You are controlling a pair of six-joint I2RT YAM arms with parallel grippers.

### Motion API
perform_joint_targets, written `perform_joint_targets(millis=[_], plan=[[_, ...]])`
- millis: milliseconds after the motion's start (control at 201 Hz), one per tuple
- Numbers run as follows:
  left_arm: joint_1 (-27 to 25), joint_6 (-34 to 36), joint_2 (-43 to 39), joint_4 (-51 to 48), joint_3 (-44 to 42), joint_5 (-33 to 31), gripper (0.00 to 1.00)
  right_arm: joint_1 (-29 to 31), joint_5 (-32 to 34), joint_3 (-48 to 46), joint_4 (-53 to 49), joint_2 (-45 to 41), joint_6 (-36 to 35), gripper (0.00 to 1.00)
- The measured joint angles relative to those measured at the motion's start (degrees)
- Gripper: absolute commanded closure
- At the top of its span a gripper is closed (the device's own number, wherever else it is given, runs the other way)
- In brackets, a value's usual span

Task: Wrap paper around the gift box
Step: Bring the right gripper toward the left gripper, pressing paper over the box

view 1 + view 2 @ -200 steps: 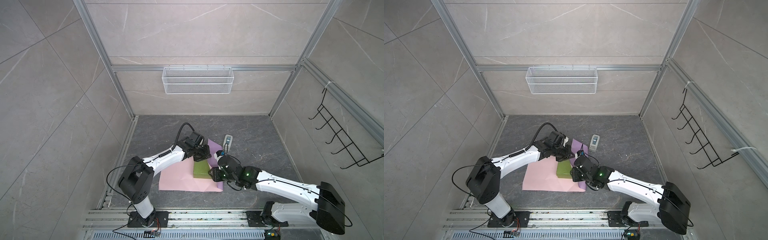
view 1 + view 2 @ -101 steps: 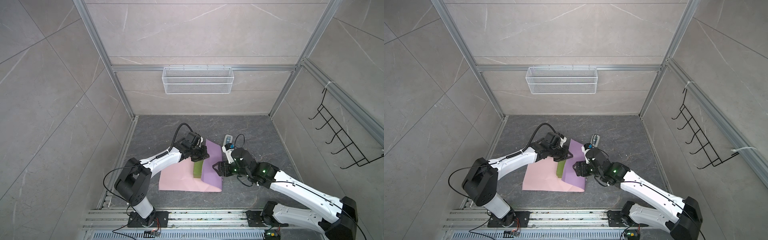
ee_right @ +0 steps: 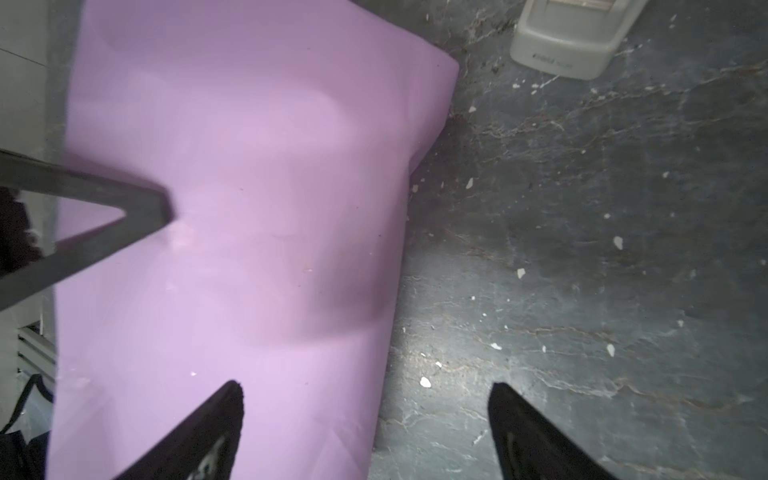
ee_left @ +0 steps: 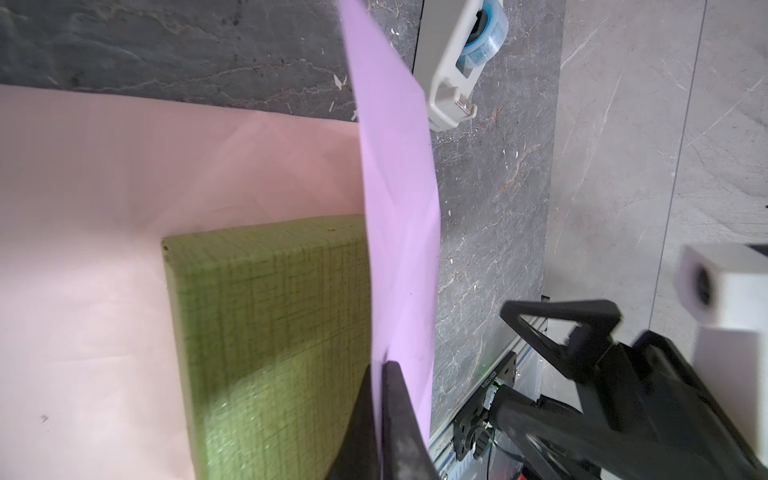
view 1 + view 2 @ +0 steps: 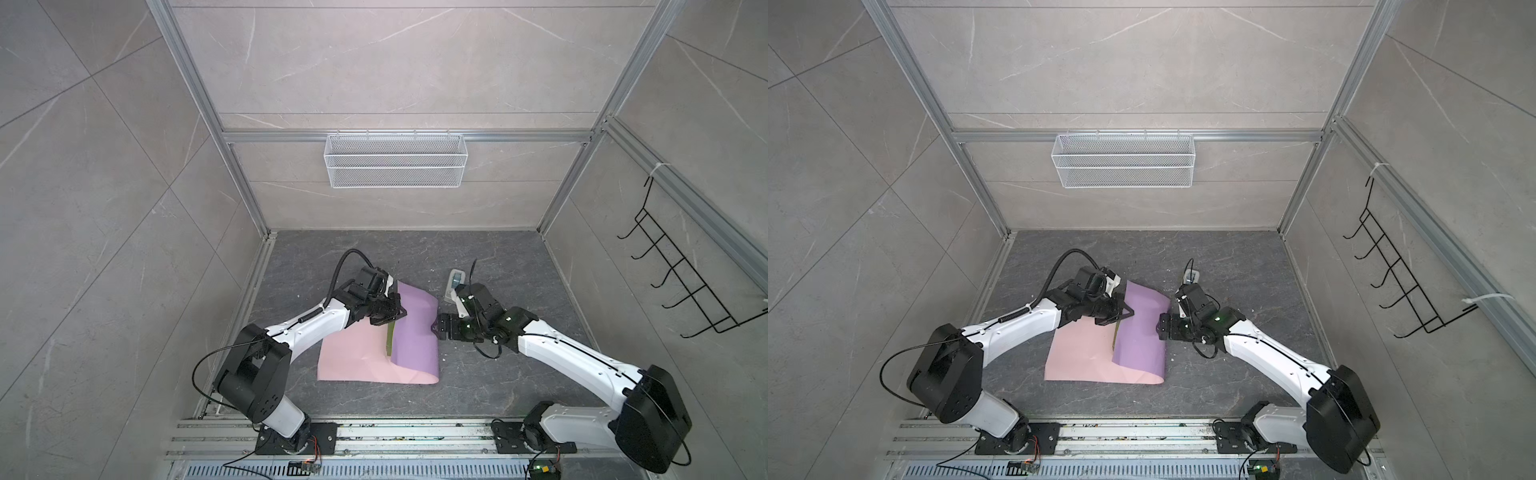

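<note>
Since a second ago, the right side of the paper (image 5: 415,332) has swung up from low beside the box into a tall lilac flap that leans leftward, while its pink face (image 5: 1079,357) lies flat on the table (image 5: 478,257). With the flap raised, the gift box (image 5: 390,338) has gone from a broad olive patch to a thin olive sliver in both top views. The left wrist view shows it resting on the pink face, with the lilac flap rising along one side (image 4: 270,332). Over the same second the right gripper (image 5: 436,328) has drawn back to the right and let go. Its jaws now stand wide apart just beside the flap's outer edge, with nothing gripped between them (image 3: 365,390). The left gripper (image 5: 395,320) is clenched on the flap's upper edge, the lilac sheet pinched between its fingertips (image 4: 384,374). The flap's support therefore appears to have passed to the left arm alone. The first fold over the box seems under way but not yet laid down, and the sheet could sag or spring back. The tape dispenser (image 5: 453,284) sits on the table near the right gripper.
</note>
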Motion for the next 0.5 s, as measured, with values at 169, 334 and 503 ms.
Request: perform_joint_targets(millis=[169, 334, 503], plan=[[1.38, 1.07, -0.81, -0.02, -0.5, 0.63, 1.0, 0.0, -0.81, 1.25, 1.31, 3.43, 0.04, 0.02], [2.08, 2.03, -0.81, -0.07, -0.5, 1.57, 1.0, 0.0, -2.05, 2.14, 3.17, 6.23, 0.22, 0.02], [2.45, 2.84, -0.79, -0.13, -0.5, 2.16, 1.0, -0.04, -3.67, 3.08, 4.9, 9.46, 0.22, 0.04]])
